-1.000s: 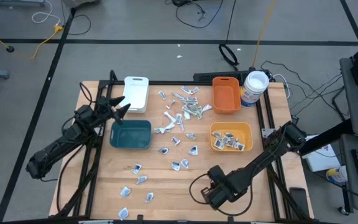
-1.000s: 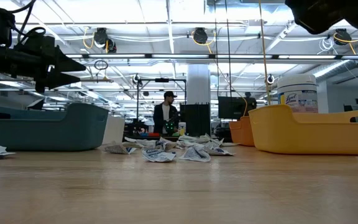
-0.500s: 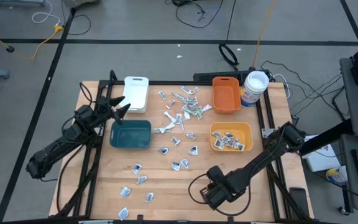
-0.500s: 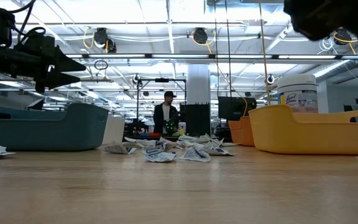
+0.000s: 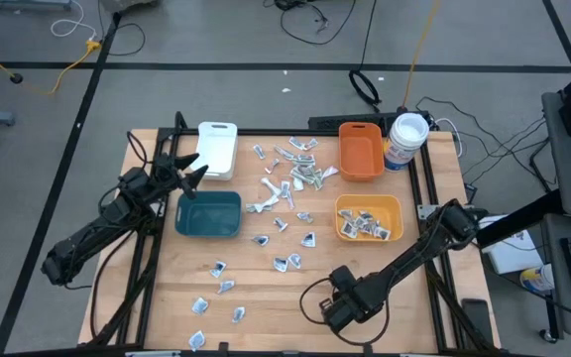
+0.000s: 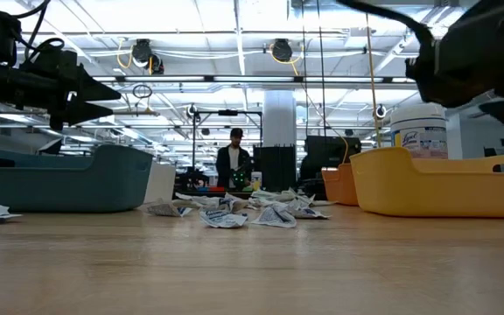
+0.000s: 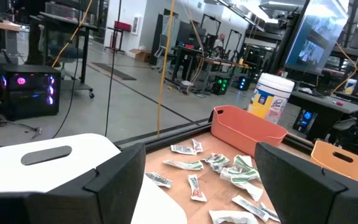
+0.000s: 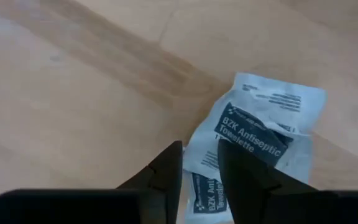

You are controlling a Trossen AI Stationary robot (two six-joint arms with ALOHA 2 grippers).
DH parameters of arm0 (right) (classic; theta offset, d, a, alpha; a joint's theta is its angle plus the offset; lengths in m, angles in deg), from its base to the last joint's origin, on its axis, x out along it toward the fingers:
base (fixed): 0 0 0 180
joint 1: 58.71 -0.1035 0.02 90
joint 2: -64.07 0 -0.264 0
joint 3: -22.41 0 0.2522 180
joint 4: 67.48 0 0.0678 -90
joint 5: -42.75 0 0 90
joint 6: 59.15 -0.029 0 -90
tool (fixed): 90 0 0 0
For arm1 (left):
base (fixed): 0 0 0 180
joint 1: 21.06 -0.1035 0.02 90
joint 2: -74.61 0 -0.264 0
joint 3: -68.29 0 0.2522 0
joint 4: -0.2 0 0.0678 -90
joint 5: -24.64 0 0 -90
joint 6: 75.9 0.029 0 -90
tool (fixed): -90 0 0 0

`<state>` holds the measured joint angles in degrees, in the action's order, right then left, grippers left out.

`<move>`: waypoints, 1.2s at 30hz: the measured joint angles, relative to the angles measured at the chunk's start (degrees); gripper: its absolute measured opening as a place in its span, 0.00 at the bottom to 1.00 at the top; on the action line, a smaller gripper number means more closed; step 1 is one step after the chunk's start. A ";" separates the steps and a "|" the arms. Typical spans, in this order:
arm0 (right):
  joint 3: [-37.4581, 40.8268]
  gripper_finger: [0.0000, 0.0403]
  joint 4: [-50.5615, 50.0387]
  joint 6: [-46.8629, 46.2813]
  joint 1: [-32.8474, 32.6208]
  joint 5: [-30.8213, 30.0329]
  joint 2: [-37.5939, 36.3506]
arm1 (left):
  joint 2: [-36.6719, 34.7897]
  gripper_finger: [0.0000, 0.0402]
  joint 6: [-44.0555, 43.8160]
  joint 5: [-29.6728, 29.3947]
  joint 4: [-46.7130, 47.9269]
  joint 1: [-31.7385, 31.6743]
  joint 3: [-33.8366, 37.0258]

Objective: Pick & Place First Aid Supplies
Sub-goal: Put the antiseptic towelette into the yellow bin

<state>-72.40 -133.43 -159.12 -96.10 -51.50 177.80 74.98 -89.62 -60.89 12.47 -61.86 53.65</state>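
First aid supplies, small white packets [image 5: 290,169], lie scattered over the middle of the table, with more near the front left [image 5: 216,288] and some in the yellow bin [image 5: 369,203]. My right gripper [image 5: 345,302] points down near the front edge. In the right wrist view its fingers [image 8: 199,149] stand slightly open, just above a white antiseptic towelette packet [image 8: 260,124] that lies flat on the wood. My left gripper [image 5: 194,171] hovers level and wide open [image 7: 197,180] between the white bin [image 5: 217,149] and the teal bin [image 5: 208,213].
An orange bin [image 5: 360,151] and a round white-lidded tub [image 5: 405,141] stand at the back right. A person [image 6: 232,162] stands in the room beyond the table. Bare wood lies around my right gripper near the front edge.
My right gripper has come down toward the table near the front edge; in the low view its dark body has sunk further into the picture at the upper right. My left arm has kept still.
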 joint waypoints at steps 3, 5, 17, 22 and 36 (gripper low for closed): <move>0.36 0.17 1.06 -0.24 0.49 -0.12 0.00 | 0.00 0.76 -0.02 0.00 0.01 0.01 0.01; 0.36 0.09 1.46 0.30 0.70 -0.17 0.00 | 0.02 0.76 -0.02 0.00 0.00 0.02 0.00; 1.13 0.00 2.97 1.99 0.70 -0.44 -0.02 | 0.00 0.76 -0.02 0.00 0.00 0.00 0.00; 1.01 0.00 4.64 4.25 0.68 -0.38 -0.02 | 0.01 0.76 -0.02 0.00 0.00 0.00 0.00; 0.65 0.01 3.06 6.93 0.63 -6.12 -4.56 | 0.02 0.76 -0.02 0.00 0.00 0.00 0.00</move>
<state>-71.75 -130.37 -152.19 -95.47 -57.62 173.24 74.99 -89.63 -60.89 12.47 -61.86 53.65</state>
